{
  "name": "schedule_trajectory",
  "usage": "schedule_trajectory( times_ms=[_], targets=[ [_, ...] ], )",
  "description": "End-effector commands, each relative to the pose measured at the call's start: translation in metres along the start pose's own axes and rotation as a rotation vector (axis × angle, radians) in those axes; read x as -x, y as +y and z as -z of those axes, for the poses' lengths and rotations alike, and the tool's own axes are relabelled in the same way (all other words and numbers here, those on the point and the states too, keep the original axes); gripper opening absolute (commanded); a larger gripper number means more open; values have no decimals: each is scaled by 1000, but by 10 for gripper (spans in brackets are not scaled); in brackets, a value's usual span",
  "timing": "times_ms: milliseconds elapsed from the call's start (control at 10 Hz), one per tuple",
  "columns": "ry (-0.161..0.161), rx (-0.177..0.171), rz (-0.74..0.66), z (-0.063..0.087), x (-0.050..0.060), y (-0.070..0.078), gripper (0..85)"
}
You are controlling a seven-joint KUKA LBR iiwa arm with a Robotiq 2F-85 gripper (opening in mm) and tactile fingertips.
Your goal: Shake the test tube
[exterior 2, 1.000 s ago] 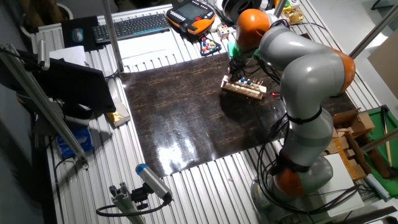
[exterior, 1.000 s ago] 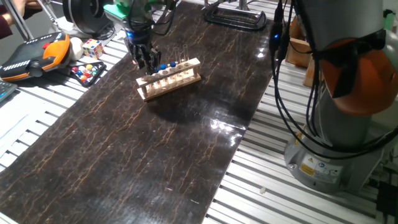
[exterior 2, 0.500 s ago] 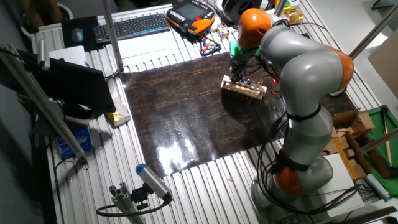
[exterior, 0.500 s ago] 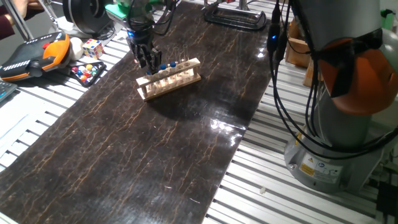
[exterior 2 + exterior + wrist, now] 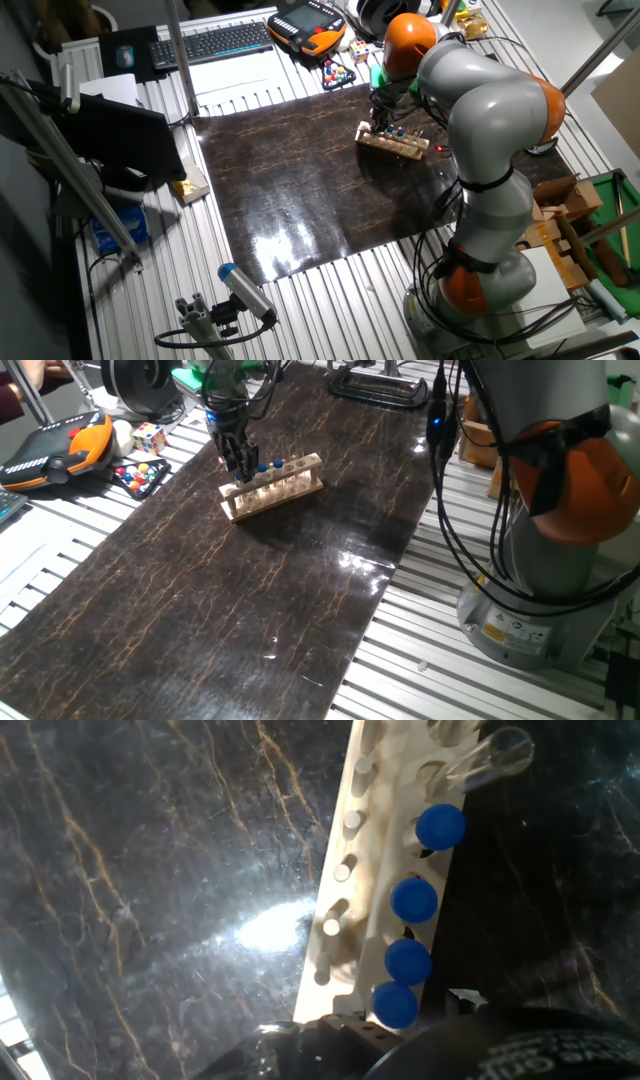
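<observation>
A wooden rack [image 5: 273,486] stands on the dark marble-look mat and holds capped test tubes in a row; their blue caps [image 5: 262,465] show at its left half. In the hand view the rack [image 5: 350,870] runs upward, with the caps in a line and the nearest test tube [image 5: 396,1004] just above my dark fingers [image 5: 320,1038]. My gripper [image 5: 238,464] hangs over the rack's left end, open, its fingers either side of that nearest tube; I cannot tell if they touch it. From the other side the gripper [image 5: 378,120] sits over the rack [image 5: 396,143]. An uncapped clear tube [image 5: 495,755] stands further along.
Left of the mat lie an orange teach pendant [image 5: 60,445], a Rubik's cube [image 5: 148,436] and a tray of coloured balls [image 5: 140,475]. A black clamp [image 5: 380,385] sits at the mat's far end. The arm's base [image 5: 550,590] stands to the right. A keyboard [image 5: 210,42] lies beyond the mat.
My gripper has shifted slightly toward the rack's left end and come down closer to the blue caps. The rack and tubes have not moved.
</observation>
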State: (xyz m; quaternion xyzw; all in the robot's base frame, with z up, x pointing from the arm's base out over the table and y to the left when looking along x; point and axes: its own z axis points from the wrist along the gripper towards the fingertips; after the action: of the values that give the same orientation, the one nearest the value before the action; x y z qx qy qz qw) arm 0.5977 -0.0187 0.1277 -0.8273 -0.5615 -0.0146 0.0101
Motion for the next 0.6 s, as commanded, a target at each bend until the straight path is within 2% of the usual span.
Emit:
schedule_trajectory(
  times_ms=[0,500],
  targets=[
    [3,-3,-2,-2,0,0,473],
    [6,6,-8,-8,3,-1,453]
  ],
)
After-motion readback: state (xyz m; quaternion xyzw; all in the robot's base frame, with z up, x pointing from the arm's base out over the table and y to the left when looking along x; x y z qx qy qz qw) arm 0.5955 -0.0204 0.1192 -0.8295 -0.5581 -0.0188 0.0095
